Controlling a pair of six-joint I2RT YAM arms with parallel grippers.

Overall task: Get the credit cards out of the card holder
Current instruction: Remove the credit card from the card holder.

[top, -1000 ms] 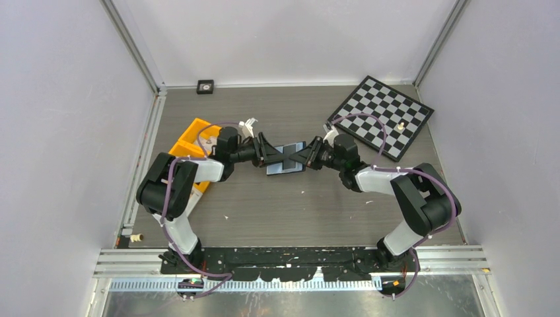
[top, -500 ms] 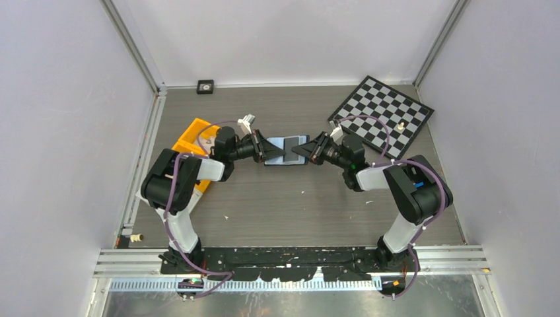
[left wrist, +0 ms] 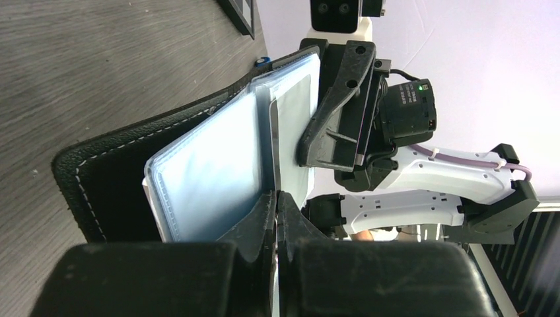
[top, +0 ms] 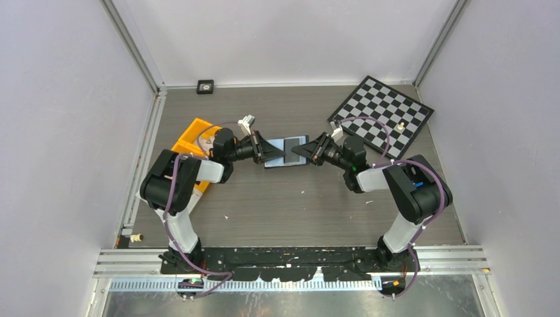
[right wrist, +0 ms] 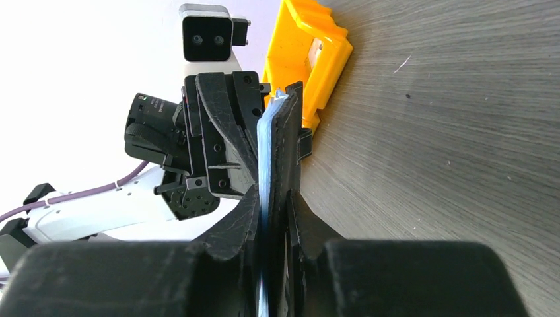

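Note:
The black card holder [top: 285, 150] hangs open between my two grippers above the middle of the table. In the left wrist view its black stitched cover [left wrist: 99, 178] frames pale grey-blue leaves [left wrist: 211, 165]; I cannot tell cards from sleeves. My left gripper [left wrist: 276, 198] is shut on the thin edge of one pale leaf. My right gripper [right wrist: 272, 198] is shut on the opposite side, clamping the black cover and blue leaves together. In the top view the left gripper [top: 267, 150] and right gripper [top: 300, 150] face each other, tips close. No orange-tan card shows.
An orange bin [top: 191, 148] lies just left of the left wrist and shows in the right wrist view [right wrist: 307, 53]. A chessboard [top: 383, 115] with a small pale piece [top: 401, 124] lies at the back right. A small black square [top: 205, 86] sits by the back wall.
Over the last second both grippers carried the card holder a little toward the back of the table and its leaves spread a little wider. Both grippers have moved only a little in the last half second.

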